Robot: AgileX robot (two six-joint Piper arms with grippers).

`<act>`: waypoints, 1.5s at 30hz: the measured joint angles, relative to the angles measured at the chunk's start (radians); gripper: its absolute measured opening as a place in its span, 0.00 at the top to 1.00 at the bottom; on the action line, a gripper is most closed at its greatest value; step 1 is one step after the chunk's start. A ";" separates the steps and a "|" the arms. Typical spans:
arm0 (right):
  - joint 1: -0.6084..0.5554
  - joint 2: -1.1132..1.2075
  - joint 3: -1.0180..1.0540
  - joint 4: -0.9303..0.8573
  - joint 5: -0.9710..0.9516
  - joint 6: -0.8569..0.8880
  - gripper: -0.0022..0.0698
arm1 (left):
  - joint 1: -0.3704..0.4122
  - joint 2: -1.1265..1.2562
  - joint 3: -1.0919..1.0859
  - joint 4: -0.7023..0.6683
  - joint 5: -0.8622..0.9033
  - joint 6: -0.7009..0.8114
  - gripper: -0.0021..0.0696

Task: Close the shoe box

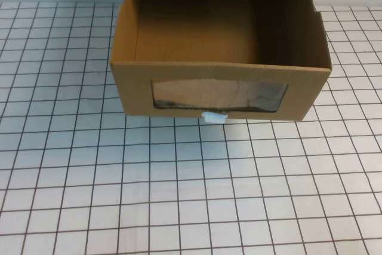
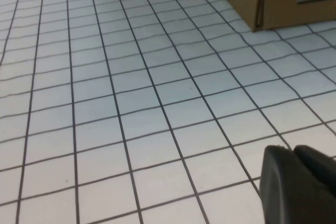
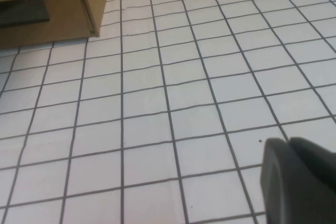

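Shoe box [image 1: 219, 70] pulled open at the gridded worktop's [image 1: 179, 195] far middle, white tab [image 1: 215, 117] only in high view; left hand [image 2: 302, 187], right hand [image 3: 302, 182] low over worktop, wrist views only, spread or pressed together unclear

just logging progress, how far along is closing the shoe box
Nothing looks done: the brown cardboard windowed shoe box has its drawer pulled out, interior exposed, white pull tab untouched. Left gripper and right gripper hover over the grid-patterned table, holding nothing. Pushing the drawer in remains.
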 joint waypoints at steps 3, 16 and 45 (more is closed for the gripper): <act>0.000 0.000 0.000 0.000 0.000 0.000 0.99 | 0.000 0.000 0.000 -0.001 -0.015 0.000 0.98; 0.000 0.000 0.008 0.000 -0.040 0.000 0.99 | 0.000 0.000 0.000 -0.006 -0.025 0.000 0.98; 0.000 0.000 0.010 0.000 -0.910 0.000 0.99 | 0.000 0.000 0.000 -0.251 -0.656 -0.100 0.98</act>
